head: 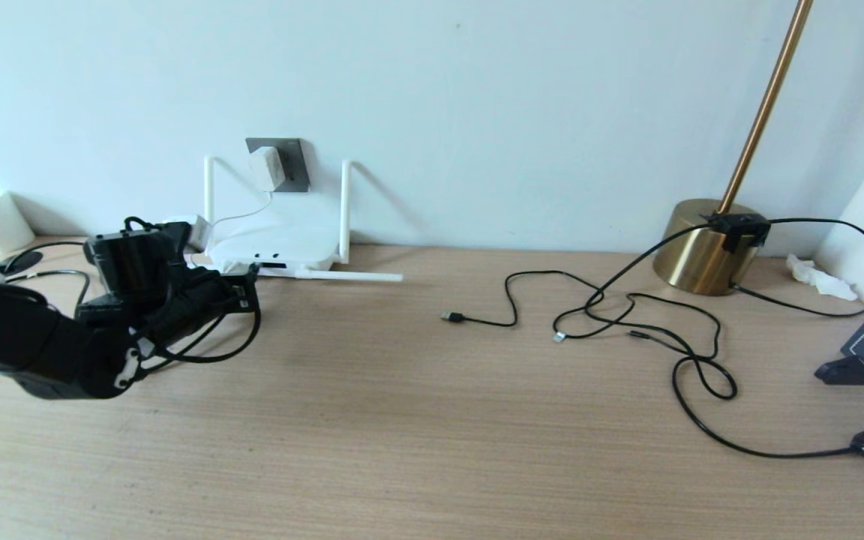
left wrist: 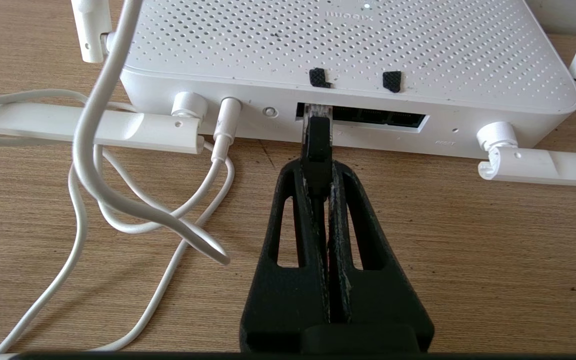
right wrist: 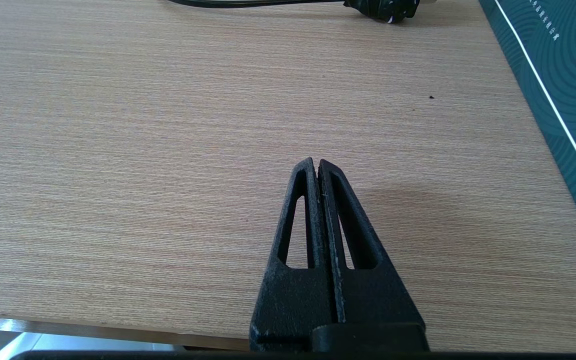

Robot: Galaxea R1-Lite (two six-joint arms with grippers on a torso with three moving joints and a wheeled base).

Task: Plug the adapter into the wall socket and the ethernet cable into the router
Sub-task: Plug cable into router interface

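Black and close to the camera, the left gripper (left wrist: 318,177) has its two fingers squeezed tight on the ethernet cable (left wrist: 316,150), right behind the little clear plug. It holds the plug there so it can steer the tip straight at the row of dark ports on the router (left wrist: 348,55). The clear tip is at the mouth of the port at one end of the row — I think it still needs a push to click in, but I cannot tell for sure.

Beside it, a thin white cord (left wrist: 220,142) is plugged into the router already, so that part looks done.

Up on the wall behind the router, the adapter (head: 265,168) sits in the wall socket (head: 289,165), with its cord hanging down to the router.

Far over on the other side, the right gripper (right wrist: 317,172) hangs above the bare wooden table top (right wrist: 143,150) with its fingers shut on nothing. It has no job now, so it stays out of the way.
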